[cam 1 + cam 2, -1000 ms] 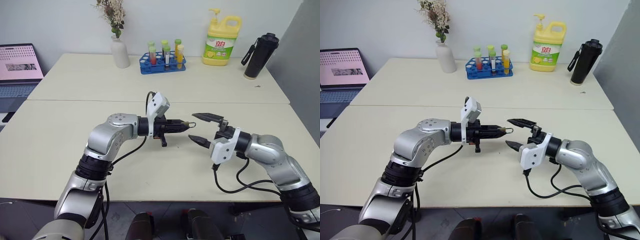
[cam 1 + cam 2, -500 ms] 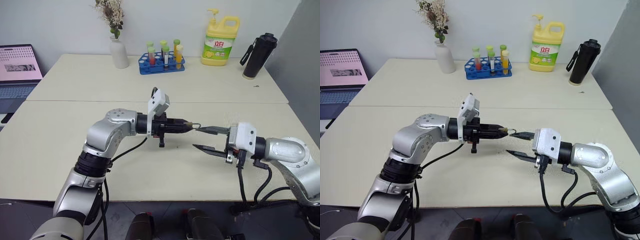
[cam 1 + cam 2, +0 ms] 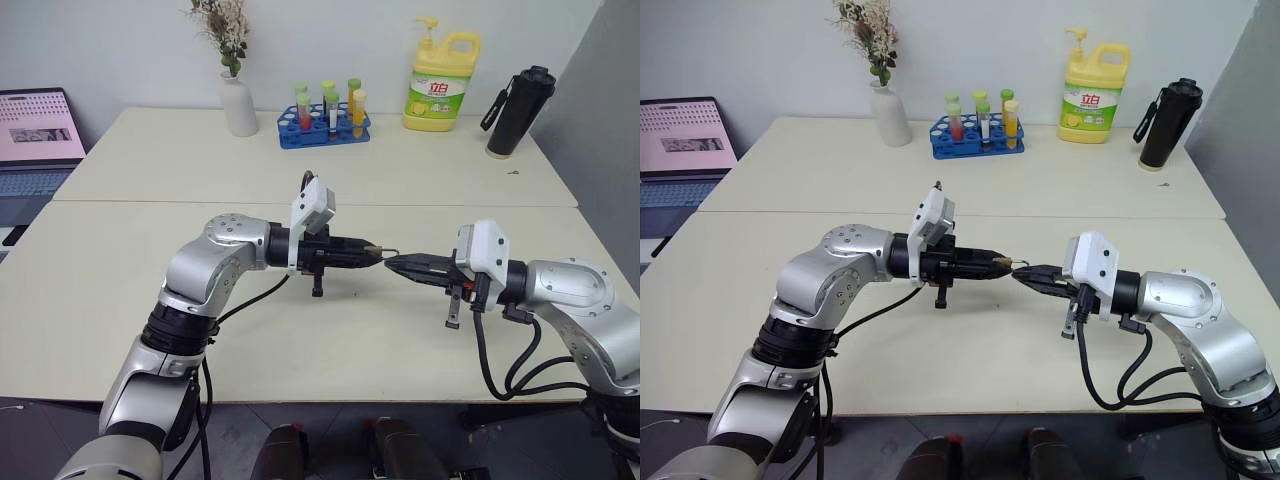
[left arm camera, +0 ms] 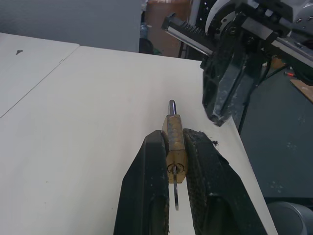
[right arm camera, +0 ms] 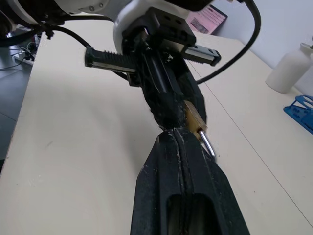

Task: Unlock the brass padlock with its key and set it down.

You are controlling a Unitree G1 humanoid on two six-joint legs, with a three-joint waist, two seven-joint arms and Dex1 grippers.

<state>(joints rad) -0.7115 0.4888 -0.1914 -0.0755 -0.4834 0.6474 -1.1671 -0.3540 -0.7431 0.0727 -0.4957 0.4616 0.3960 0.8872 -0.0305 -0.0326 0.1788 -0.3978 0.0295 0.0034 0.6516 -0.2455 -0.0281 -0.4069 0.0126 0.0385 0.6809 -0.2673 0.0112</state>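
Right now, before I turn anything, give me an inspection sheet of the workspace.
Surface: two pale tables pushed together, seam between them.
Job's things: padlock clamped in the left pincer, shackle outward; key in its keyhole.
Clutter: vase, tube rack, yellow soap bottle, black flask, all on the far table.
Grippers: right pincer shut, its tip at the padlock's shackle end.
Cables: black cable loops under each forearm.
Surroundings: laptop at left, wall behind.
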